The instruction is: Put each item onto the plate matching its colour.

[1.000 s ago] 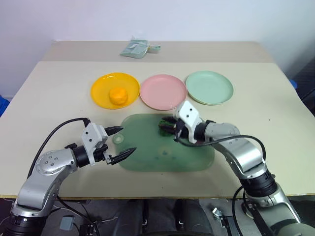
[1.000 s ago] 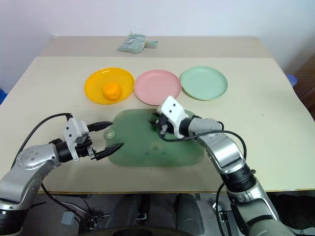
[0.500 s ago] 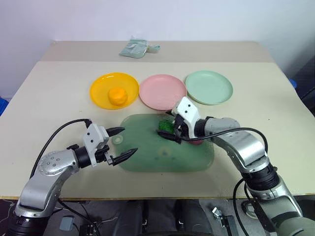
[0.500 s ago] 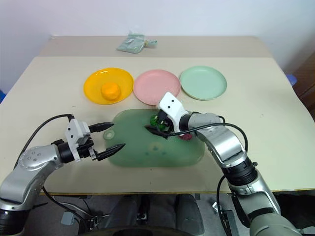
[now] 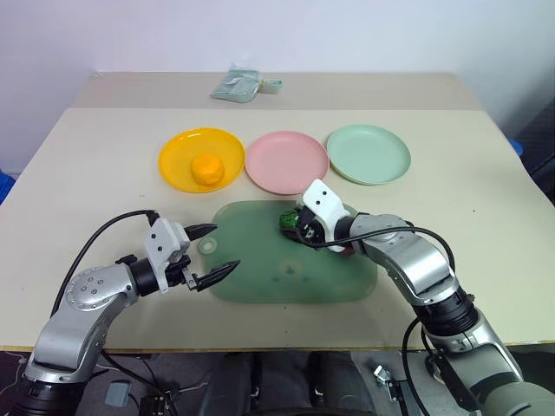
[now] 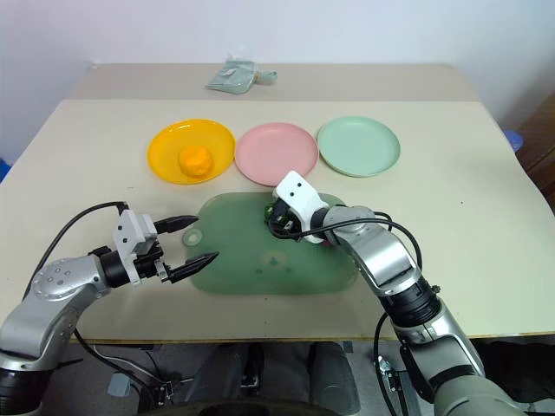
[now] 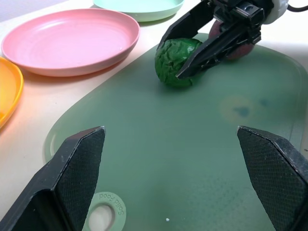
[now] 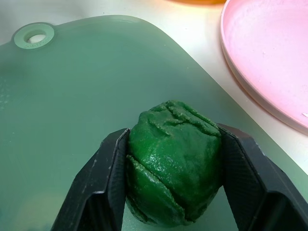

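Right wrist view | right gripper [image 8: 174, 185] clamps green ball [image 8: 174, 161], near-round | left gripper [image 5: 215, 251] agape

Lab-like test room: bare beige table [image 5: 486, 199], plain white wall [image 5: 347, 35], toy plates laid out.

I count three plates: one yellow-orange plate [image 5: 201, 159], one pink plate [image 5: 287, 162] and one mint green plate [image 5: 368, 154]. Three balls: an orange ball [image 5: 206, 167], a dark green ball [image 8: 174, 162] and a dark red ball [image 7: 237, 44]. One green board [image 5: 260, 277], one pale packet [image 5: 238, 86], and my two end effectors.
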Motion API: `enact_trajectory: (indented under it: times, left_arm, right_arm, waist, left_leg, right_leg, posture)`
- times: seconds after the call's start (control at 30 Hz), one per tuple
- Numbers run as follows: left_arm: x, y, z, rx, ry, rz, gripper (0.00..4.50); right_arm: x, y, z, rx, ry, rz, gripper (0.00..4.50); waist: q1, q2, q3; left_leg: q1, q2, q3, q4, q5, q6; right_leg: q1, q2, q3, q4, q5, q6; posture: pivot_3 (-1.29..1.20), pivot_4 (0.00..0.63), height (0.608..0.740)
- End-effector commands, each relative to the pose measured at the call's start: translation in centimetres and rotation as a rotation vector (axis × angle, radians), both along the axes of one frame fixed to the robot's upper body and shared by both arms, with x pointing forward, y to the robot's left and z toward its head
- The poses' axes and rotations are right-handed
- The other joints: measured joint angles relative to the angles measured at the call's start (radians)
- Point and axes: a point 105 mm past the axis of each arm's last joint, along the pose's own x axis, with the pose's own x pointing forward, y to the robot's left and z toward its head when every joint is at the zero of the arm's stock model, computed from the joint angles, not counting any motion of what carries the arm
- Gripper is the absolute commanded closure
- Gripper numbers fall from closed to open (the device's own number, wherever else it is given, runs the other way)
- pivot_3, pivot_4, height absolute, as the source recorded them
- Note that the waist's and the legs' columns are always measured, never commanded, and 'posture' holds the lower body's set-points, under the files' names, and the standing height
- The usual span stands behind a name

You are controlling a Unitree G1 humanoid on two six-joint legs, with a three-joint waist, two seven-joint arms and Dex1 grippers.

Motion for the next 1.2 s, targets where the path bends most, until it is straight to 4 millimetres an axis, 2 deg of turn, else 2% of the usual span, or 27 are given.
enact_trajectory:
  times: [0.03,0.1,0.13,0.17,0.27,0.37,0.47,0.5,0.63,0.7,0.77,0.87,0.93,1.07,1.2]
  left_arm:
    - [0.0,0.2,0.8,0.007,-0.046,0.003,0.00]
    - [0.0,0.1,0.9,-0.001,-0.047,0.000,0.00]
    - [-0.1,-0.1,0.9,-0.010,-0.045,-0.007,0.00]
    - [-0.2,-0.4,1.0,-0.018,-0.044,-0.013,0.00]
    - [-0.2,-0.7,0.9,-0.031,-0.043,-0.022,0.00]
    - [-0.2,-1.0,0.9,-0.037,-0.045,-0.025,0.00]
    - [-0.2,-1.1,1.0,-0.040,-0.047,-0.025,0.00]
    - [-0.3,-1.2,1.0,-0.041,-0.047,-0.025,0.00]
    - [-0.6,-0.9,0.5,-0.045,-0.042,-0.014,0.00]
    - [-0.7,-0.5,0.2,-0.044,-0.036,-0.008,0.00]
    - [-0.8,-0.1,-0.2,-0.043,-0.030,-0.007,0.00]
    - [-0.7,0.2,-0.8,-0.040,-0.023,-0.016,0.00]
    - [-0.7,0.3,-1.0,-0.037,-0.024,-0.024,0.00]
    - [-0.6,0.5,-1.3,-0.034,-0.028,-0.041,0.00]
    - [-0.6,0.6,-1.4,-0.032,-0.032,-0.049,0.00]
  right_arm:
    - [1.6,-0.1,6.7,0.177,-0.186,-0.060,2.42]
    - [4.6,-3.1,8.4,0.168,-0.268,-0.247,2.42]
    - [6.3,-5.4,8.7,0.144,-0.303,-0.367,2.42]
    - [7.8,-7.7,8.7,0.105,-0.331,-0.471,2.42]
    - [10.3,-11.3,8.0,0.069,-0.344,-0.631,2.42]
    - [11.7,-12.6,7.1,0.086,-0.330,-0.692,2.42]
    - [12.4,-12.8,6.7,0.109,-0.317,-0.693,2.42]
    - [12.4,-12.7,6.8,0.118,-0.328,-0.677,1.92]
    - [10.9,-11.7,9.5,0.205,-0.442,-0.523,0.06]
    - [9.0,-10.8,9.8,0.242,-0.436,-0.376,0.06]
    - [6.0,-9.6,8.9,0.247,-0.385,-0.174,0.06]
    - [1.1,-8.7,5.9,0.177,-0.251,0.071,0.06]
    - [-0.9,-9.0,4.0,0.133,-0.167,0.130,0.06]
    - [-2.6,-10.0,0.8,0.049,-0.064,0.124,0.06]
    - [-2.2,-10.2,-0.2,0.034,-0.043,0.083,0.06]
  waist:
    - [-0.007,0.000,0.000]
    - [-0.010,0.001,0.000]
    - [-0.008,0.000,0.000]
    - [-0.006,0.000,0.000]
    - [-0.004,-0.001,0.000]
    - [-0.018,0.001,0.000]
    - [-0.030,0.004,0.003]
    - [-0.033,0.005,0.003]
    - [-0.037,0.005,0.003]
    - [-0.029,0.005,0.003]
    - [-0.013,0.005,0.003]
    - [0.004,0.005,0.003]
    - [0.008,0.005,0.003]
    - [0.008,0.005,0.002]
    - [0.006,0.005,0.002]
  left_leg:
    - [0.000,0.000,0.000,0.000,0.000,0.000]
    - [0.000,0.000,0.000,0.000,0.000,0.000]
    - [0.000,0.000,0.000,0.000,0.000,0.000]
    - [0.000,0.000,0.000,0.000,0.000,0.000]
    - [0.000,-0.001,-0.001,0.000,0.000,0.000]
    - [0.000,-0.001,0.001,-0.002,0.000,0.000]
    - [0.000,0.001,0.003,-0.003,0.001,-0.001]
    - [0.000,0.001,0.003,-0.003,0.001,-0.001]
    - [-0.001,0.001,0.003,-0.003,0.001,-0.001]
    - [-0.001,0.001,0.002,-0.003,0.001,-0.001]
    - [-0.001,0.001,0.001,-0.003,0.001,-0.001]
    - [0.000,0.001,0.001,-0.001,0.000,0.000]
    - [0.000,0.000,0.001,0.000,-0.001,0.002]
    - [0.001,0.001,0.002,0.000,-0.001,0.002]
    - [0.001,0.001,0.002,0.000,-0.001,0.001]
  right_leg:
    - [0.000,0.000,0.000,0.000,0.000,0.000]
    - [-0.001,0.000,0.000,0.000,0.000,0.000]
    - [-0.001,0.000,0.000,0.000,0.000,0.000]
    - [-0.001,0.000,0.000,0.000,0.000,0.000]
    - [0.000,0.000,0.000,0.000,0.000,0.000]
    - [0.000,0.000,0.000,0.001,0.000,0.000]
    - [-0.002,0.002,0.000,0.001,0.000,0.000]
    - [-0.002,0.002,0.001,0.001,0.000,0.000]
    - [-0.002,0.001,0.001,0.001,0.000,0.000]
    - [-0.002,0.001,0.001,0.001,0.000,0.000]
    - [-0.001,0.001,0.001,0.000,0.000,0.000]
    - [0.001,0.000,0.000,0.000,0.000,0.000]
    - [0.002,0.000,0.000,-0.002,0.000,0.000]
    - [0.002,-0.001,0.001,-0.002,0.000,0.000]
    - [0.001,-0.001,0.002,-0.001,0.000,0.000]
  posture:
    - [0.00,0.150,0.740]
    - [0.00,0.150,0.740]
    - [0.00,0.150,0.740]
    - [0.00,0.150,0.740]
    - [0.00,0.150,0.740]
    - [0.00,0.150,0.740]
    - [0.00,0.150,0.740]
    - [0.00,0.150,0.740]
    - [0.00,0.150,0.740]
    - [0.00,0.150,0.740]
    - [0.00,0.150,0.740]
    - [0.00,0.150,0.740]
    - [0.00,0.150,0.740]
    - [0.00,0.150,0.740]
    - [0.00,0.150,0.740]
